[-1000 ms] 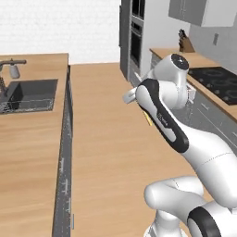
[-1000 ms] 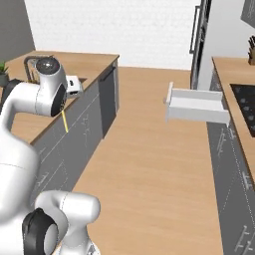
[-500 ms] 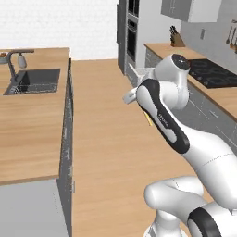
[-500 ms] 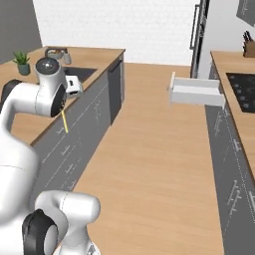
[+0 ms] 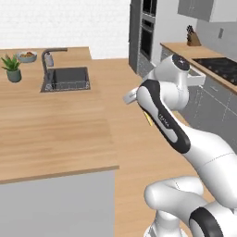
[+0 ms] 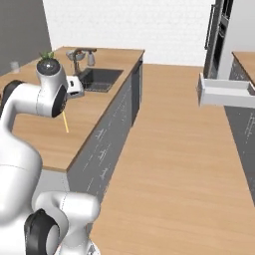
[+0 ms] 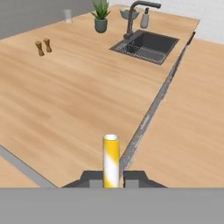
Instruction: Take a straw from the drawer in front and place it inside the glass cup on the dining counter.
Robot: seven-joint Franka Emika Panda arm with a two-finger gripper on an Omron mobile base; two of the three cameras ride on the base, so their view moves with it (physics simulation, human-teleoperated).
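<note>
In the hand view the claw [image 7: 111, 176] is gripping the straw [image 7: 111, 159], its two dark tips closed narrowly on either side of the pale yellow stick, which is rising straight toward 12 o'clock from between them. In the right base view the straw [image 6: 65, 122] is hanging down from the white hand at about 6 o'clock, over the near part of the dining surface [image 6: 45, 134]; in the left base view its yellow tip [image 5: 149, 120] is peeking out beside the forearm.

The dining surface [image 7: 65, 100] is spreading across the hand view, its edge running from 6 o'clock up toward 1 o'clock, with wooden floor to the right of it. The dark sink [image 7: 146, 45] is sitting at about 1 o'clock, with the arched faucet [image 7: 133, 15] just behind it and a grey soap bottle [image 7: 145, 19] beside that. A potted plant [image 7: 100, 15] is standing at 11 o'clock. The glass cup [image 7: 67, 16] is standing far off at about 11 o'clock, near the surface's far edge, well apart from the straw. Two small brown shakers [image 7: 43, 46] are standing side by side at 10 o'clock.

In the right base view the drawer [image 6: 224, 94] is standing pulled out at 3 o'clock, across the floor from the dining surface.
</note>
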